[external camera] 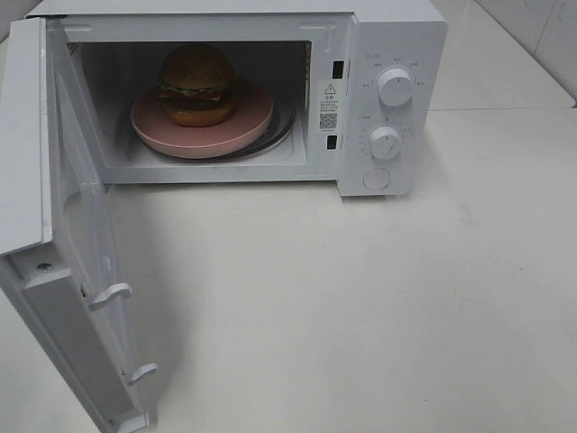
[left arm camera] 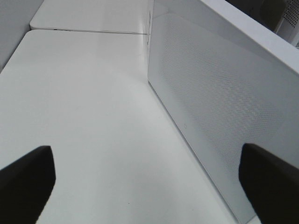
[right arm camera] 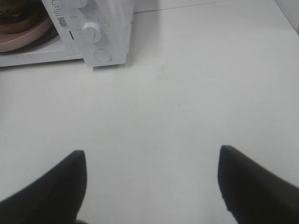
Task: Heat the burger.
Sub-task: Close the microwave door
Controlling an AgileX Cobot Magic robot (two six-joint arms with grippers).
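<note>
The burger sits on a pink plate inside the white microwave, whose door hangs wide open toward the front left. Neither gripper shows in the exterior high view. In the left wrist view my left gripper is open over the white table, its dark fingertips apart, with the outer face of the door close beside it. My right gripper is open above bare table, well in front of the microwave's knobs; the plate's edge and a bit of burger show at that view's corner.
Two dials and a round button sit on the microwave's right panel. The white table spreads in front and to the right. A seam to a second table surface runs behind the door.
</note>
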